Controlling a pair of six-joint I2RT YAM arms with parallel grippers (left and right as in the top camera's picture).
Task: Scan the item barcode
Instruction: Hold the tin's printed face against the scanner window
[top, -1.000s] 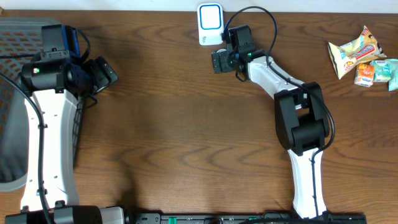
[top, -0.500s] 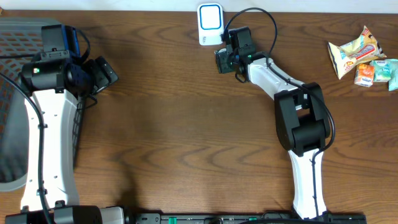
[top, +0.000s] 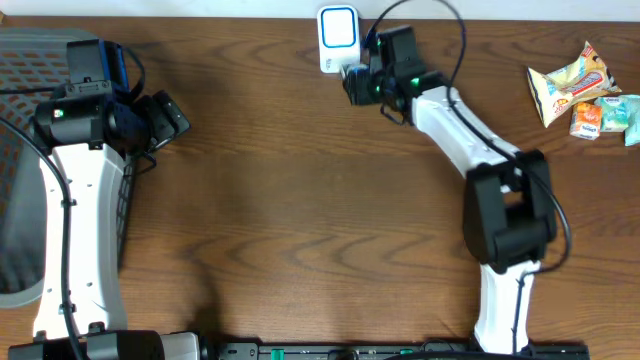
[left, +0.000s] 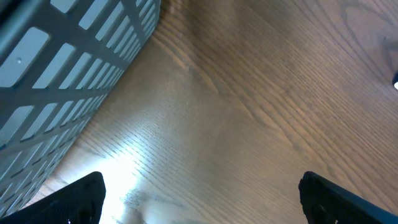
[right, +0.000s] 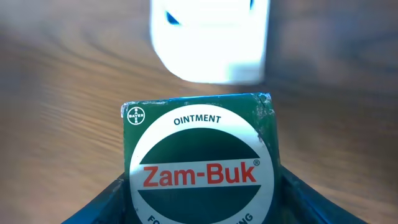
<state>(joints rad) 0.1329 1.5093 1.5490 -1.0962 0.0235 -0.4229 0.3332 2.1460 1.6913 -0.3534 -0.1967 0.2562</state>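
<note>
Zam-Buk ointment box (right: 199, 162) sits clamped in your right claw (top: 356, 86), just short of the white scanner (right: 208, 43) ahead of it. Turn the barcode face, hidden here, squarely toward the scanner window and hold steady. Your left claw (left: 205, 199) hangs apart, idle

Brown wood-grain table (top: 300, 200) with a grey slatted basket (top: 25, 60) at left

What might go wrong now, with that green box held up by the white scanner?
No barcode is visible on the box, only its round label, so the scan may miss. It is close to the scanner and might bump it. The right fingers seem to hold only its lower part, so it may slip.
</note>
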